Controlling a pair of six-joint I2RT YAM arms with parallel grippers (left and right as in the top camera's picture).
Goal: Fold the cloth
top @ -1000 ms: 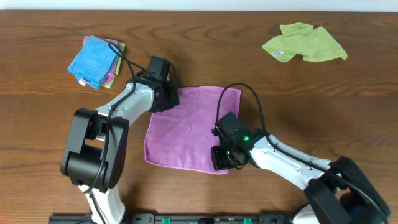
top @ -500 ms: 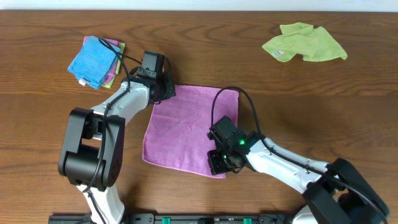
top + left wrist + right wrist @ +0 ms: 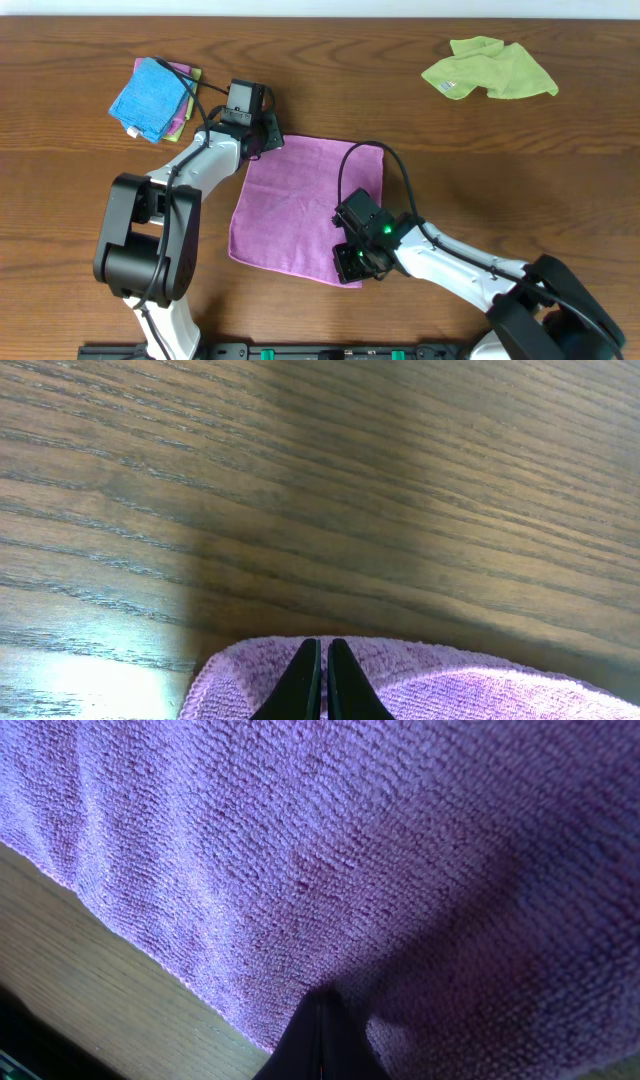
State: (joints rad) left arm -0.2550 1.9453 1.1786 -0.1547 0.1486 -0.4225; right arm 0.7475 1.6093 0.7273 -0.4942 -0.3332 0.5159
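A purple cloth [image 3: 305, 205] lies flat in the middle of the table. My left gripper [image 3: 268, 140] is shut on its far left corner; in the left wrist view the closed fingertips [image 3: 320, 650] pinch the cloth's edge [image 3: 420, 680]. My right gripper [image 3: 352, 268] is shut on the cloth's near right corner; in the right wrist view the closed fingers [image 3: 322, 1005] sit on the purple weave [image 3: 330, 850] near its hem.
A green cloth [image 3: 488, 68] lies crumpled at the far right. A blue cloth [image 3: 150, 95] rests on a small stack of folded cloths at the far left. Bare wood [image 3: 520, 180] lies right of the purple cloth.
My left gripper has moved farther away with the cloth's corner. The rest of the cloth has hardly moved.
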